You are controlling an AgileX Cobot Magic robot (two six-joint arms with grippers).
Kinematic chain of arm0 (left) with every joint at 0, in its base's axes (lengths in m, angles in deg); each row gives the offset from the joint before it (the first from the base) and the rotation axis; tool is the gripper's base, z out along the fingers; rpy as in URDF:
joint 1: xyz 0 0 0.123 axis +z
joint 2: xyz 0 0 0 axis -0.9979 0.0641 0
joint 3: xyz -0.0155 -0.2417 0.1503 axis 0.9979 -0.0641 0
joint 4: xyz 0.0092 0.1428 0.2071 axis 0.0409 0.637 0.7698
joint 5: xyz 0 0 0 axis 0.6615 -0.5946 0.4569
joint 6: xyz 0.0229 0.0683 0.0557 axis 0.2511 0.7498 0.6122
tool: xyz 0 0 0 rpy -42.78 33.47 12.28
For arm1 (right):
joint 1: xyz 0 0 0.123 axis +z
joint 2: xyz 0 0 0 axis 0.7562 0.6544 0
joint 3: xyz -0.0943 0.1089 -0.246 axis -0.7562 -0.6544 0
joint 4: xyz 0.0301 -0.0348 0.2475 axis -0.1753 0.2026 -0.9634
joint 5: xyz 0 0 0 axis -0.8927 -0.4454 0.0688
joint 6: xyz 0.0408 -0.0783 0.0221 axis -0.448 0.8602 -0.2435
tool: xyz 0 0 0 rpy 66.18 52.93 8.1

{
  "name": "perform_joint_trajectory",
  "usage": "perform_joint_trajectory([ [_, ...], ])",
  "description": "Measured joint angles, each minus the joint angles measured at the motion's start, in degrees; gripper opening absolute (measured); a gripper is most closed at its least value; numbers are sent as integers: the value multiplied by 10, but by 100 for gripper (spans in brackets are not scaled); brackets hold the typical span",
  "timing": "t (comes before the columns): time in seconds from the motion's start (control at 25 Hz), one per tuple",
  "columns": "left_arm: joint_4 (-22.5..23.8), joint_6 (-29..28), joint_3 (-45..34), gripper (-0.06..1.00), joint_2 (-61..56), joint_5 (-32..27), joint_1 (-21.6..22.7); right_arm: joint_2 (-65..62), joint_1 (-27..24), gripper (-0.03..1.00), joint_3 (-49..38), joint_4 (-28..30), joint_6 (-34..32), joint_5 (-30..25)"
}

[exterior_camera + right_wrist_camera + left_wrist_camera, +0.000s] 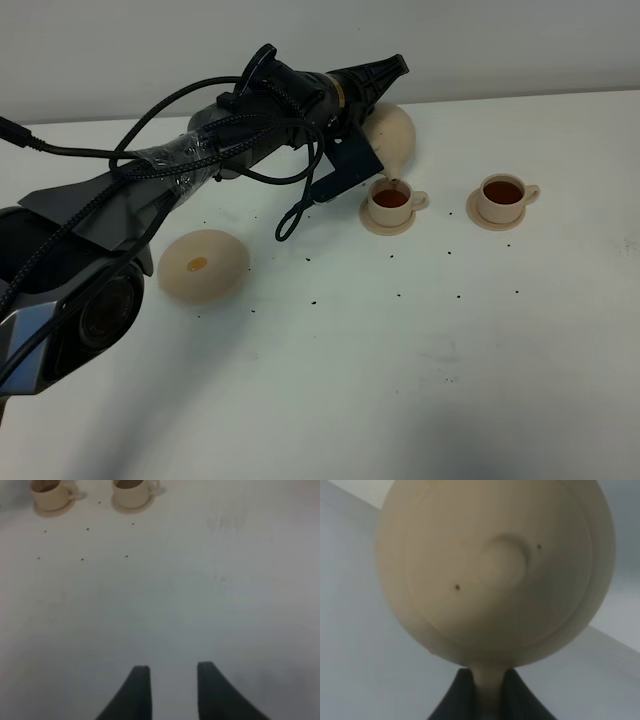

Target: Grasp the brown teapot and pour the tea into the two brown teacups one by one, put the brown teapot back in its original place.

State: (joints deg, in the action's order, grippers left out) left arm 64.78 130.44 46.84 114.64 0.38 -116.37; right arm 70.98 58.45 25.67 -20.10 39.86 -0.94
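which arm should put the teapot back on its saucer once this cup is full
Left. Its gripper already clamps the brown teapot, tipped over the nearer teacup, with the saucer on its side. The right gripper hangs empty.

A white counter (420, 380) fills nearly the whole scene, its matte top lit evenly and softly. Small dark specks (398, 296) are scattered across its middle, and a few faint grey smudges (450, 350) mark the nearer part. Along the far edge the counter meets a plain pale grey wall (520, 45), bare and smooth.
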Motion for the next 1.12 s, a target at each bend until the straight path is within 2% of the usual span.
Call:
perform_joint_trajectory([
  [1.12, 42, 0, 0, 12, -5, 2, 0, 0, 0, 24, 0, 0, 0, 0],
])
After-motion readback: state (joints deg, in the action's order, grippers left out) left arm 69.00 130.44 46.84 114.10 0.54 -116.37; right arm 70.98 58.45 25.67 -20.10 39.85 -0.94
